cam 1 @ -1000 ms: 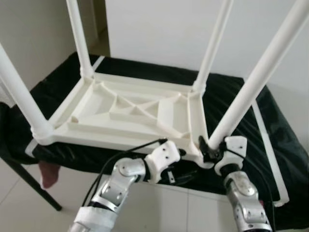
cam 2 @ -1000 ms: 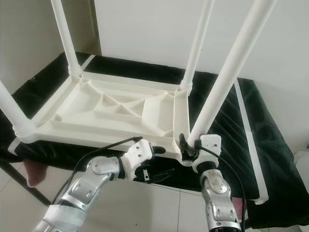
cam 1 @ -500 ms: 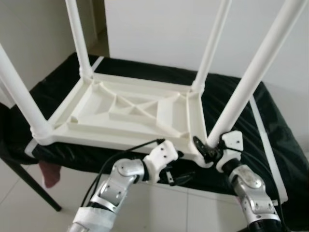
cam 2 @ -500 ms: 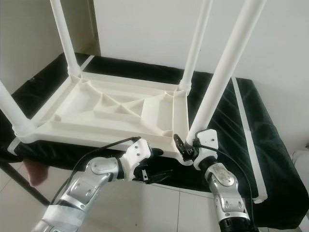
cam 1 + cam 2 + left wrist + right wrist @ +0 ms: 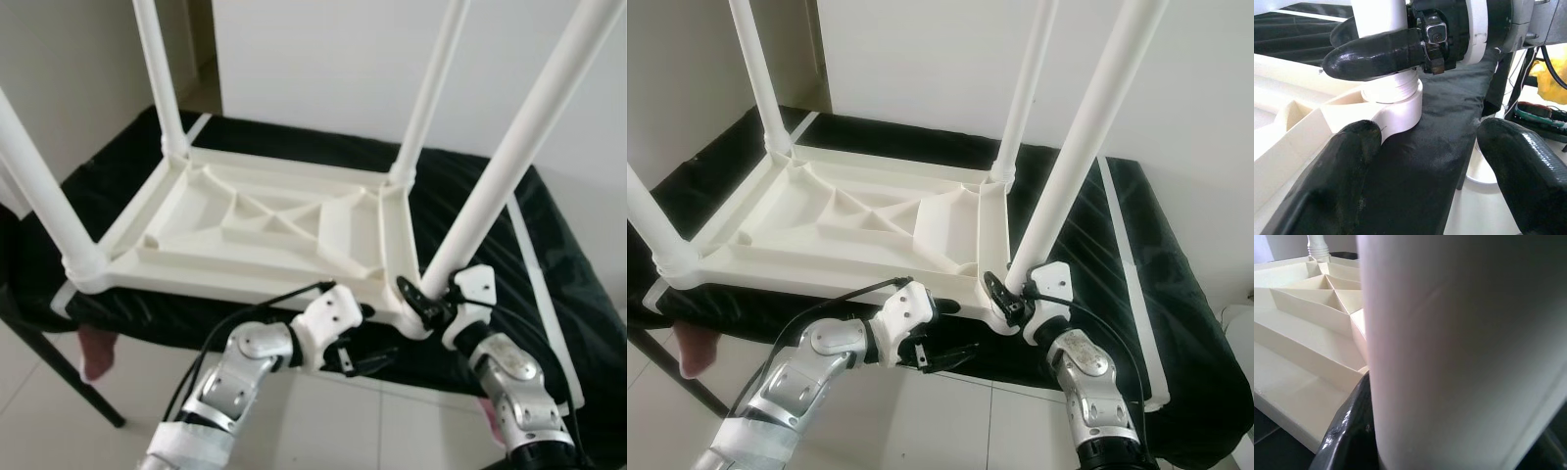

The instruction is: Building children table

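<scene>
Our right gripper (image 5: 423, 305) has its two black fingers (image 5: 1376, 53) closed around the base of the near-right table leg (image 5: 509, 166), just above the threaded collar where the leg enters its corner socket (image 5: 1396, 110). In the right wrist view the white leg (image 5: 1459, 352) stands close against the camera, one dark finger (image 5: 1349, 426) hugging its side. Our left gripper (image 5: 364, 360) hangs just below the table's front edge, fingers (image 5: 1327, 196) spread wide with nothing between them, pointing toward that same corner; one fingertip sits near the socket, though we cannot tell whether it touches.

The white children's table (image 5: 265, 230) lies upside down on a black cloth (image 5: 480, 211) spread over a stand, its ribbed underside facing up. All four legs rise from its corners: the far-left leg (image 5: 162, 73), the far-right leg (image 5: 431, 88), the near-left leg (image 5: 39, 186) and the one we grip, which leans outward to the right. A white stripe (image 5: 544, 304) runs along the cloth's right edge. Pale floor tiles (image 5: 118, 446) lie beneath our silver arms, and a white wall (image 5: 323, 59) stands behind.
</scene>
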Tool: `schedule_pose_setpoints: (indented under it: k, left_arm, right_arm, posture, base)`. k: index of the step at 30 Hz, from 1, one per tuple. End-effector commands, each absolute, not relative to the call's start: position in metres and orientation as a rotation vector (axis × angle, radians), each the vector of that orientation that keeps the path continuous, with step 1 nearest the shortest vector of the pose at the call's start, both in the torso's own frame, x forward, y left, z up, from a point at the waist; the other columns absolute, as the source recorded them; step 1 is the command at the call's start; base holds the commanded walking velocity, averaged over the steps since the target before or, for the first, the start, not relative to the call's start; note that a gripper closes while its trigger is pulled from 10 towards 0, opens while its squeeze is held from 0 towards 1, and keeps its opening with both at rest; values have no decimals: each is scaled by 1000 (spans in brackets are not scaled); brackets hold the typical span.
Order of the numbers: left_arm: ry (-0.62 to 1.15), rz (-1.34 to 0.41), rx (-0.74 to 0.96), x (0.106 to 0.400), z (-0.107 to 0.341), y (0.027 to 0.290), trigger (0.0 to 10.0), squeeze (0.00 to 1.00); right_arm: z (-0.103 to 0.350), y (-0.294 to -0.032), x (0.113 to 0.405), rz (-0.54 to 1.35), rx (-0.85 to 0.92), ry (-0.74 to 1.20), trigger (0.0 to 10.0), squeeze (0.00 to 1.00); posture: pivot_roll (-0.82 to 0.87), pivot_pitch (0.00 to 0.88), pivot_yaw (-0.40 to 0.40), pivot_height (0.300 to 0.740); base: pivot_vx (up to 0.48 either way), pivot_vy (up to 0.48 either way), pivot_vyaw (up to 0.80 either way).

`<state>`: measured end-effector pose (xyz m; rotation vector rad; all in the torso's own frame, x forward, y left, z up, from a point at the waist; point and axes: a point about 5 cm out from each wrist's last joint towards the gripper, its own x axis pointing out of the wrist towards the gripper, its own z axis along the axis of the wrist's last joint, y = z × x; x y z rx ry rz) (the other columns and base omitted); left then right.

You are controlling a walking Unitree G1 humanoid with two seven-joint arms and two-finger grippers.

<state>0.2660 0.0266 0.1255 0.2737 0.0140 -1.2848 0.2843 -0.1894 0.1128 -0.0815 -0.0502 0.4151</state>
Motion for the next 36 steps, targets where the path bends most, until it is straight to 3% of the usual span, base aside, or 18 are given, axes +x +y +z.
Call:
schedule_pose_setpoints:
  k: [1,14,15,19,31,32,35,36]
  left_arm:
    - [14,-1241,276,268,124,26,10000,0]
    - [38,-1226,240,269,123,26,10000,0]
    - [41,-1213,224,271,123,27,10000,0]
    - [38,-1196,216,272,124,27,10000,0]
    - [2,-1091,259,279,127,27,10000,0]
    - [4,-1080,265,280,126,27,10000,0]
    - [7,-1075,267,281,126,27,10000,0]
    - [8,-1079,263,281,126,26,10000,0]
  right_arm:
    - [102,-192,280,390,-79,-2,10000,0]
    - [99,-191,277,135,-90,-11,10000,0]
    - [93,-190,274,9,-71,15,10000,0]
    - [84,-187,270,-149,-20,58,10000,0]
    - [84,-158,267,-221,65,63,10000,0]
    - [85,-158,267,-219,61,54,10000,55]
    - [86,-158,267,-218,58,47,10000,55]
    - [87,-158,268,-222,54,45,10000,200]
  posture:
    - [19,0,-51,740]
    - [22,0,-60,740]
    - [26,0,-64,740]
    - [29,0,-68,740]
    - [32,0,-66,740]
    - [30,0,-64,740]
    - [30,0,-64,740]
    - [29,0,-64,740]
  base:
    - [0,0,0]
    - [0,0,0]
    - [0,0,0]
    - [0,0,0]
    - [0,0,0]
    - [0,0,0]
    - [0,0,0]
    - [0,0,0]
